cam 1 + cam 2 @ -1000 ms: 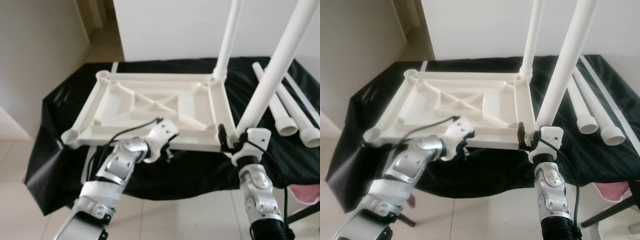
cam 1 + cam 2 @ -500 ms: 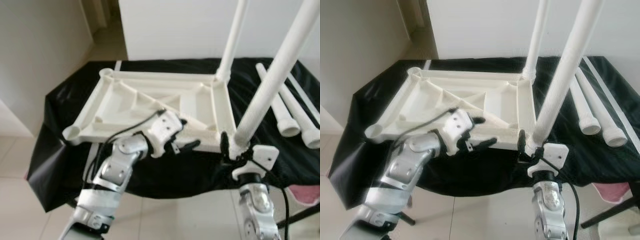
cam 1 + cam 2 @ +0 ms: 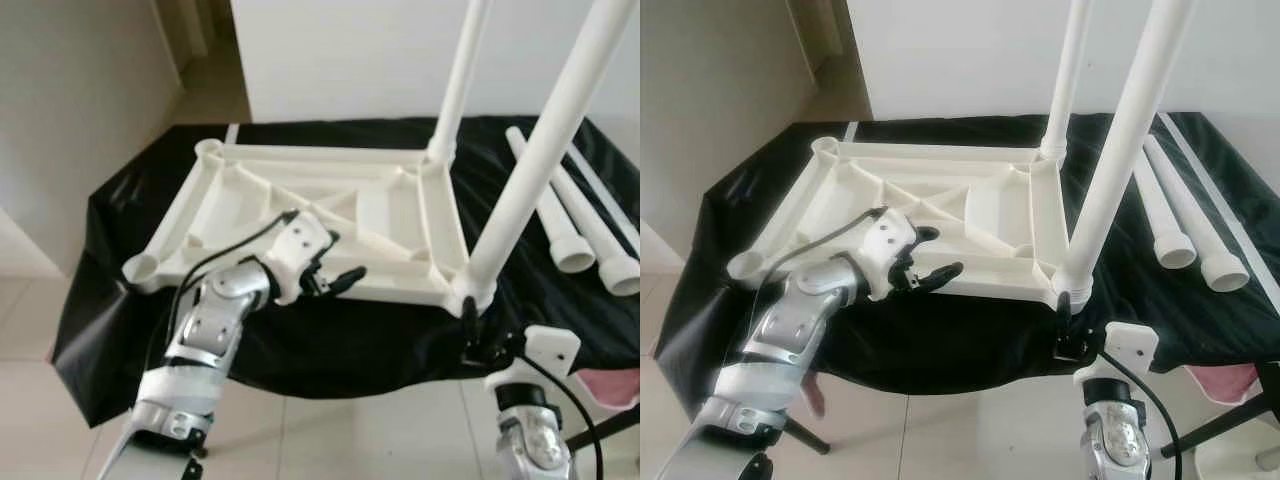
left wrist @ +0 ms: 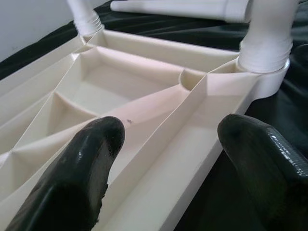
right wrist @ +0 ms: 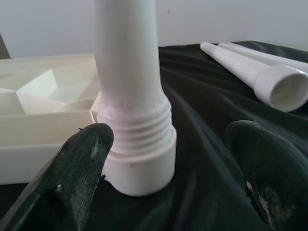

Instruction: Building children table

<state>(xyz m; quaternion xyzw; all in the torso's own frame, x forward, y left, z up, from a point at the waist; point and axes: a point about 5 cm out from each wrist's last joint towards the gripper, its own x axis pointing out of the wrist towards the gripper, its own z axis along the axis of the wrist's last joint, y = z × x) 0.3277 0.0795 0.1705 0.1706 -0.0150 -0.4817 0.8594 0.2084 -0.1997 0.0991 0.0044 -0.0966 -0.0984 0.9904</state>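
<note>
The right gripper (image 5: 163,168), fingers spread, has let go of the near table leg (image 3: 530,160) and dropped just below its socket. The left gripper (image 3: 335,275), also open, hovers over the upturned white tabletop's (image 3: 250,210) near rim, having risen. Beyond them, black cloth (image 3: 350,340) drapes the work surface; spare legs (image 3: 560,215) lie to the right, tiled floor (image 3: 60,390) below.

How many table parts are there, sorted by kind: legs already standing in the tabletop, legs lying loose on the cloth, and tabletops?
Legs standing in the tabletop: 2 (near one, far one)
Loose legs on the black cloth: 2 ()
Upside-down tabletop: 1
Total: 5
</note>
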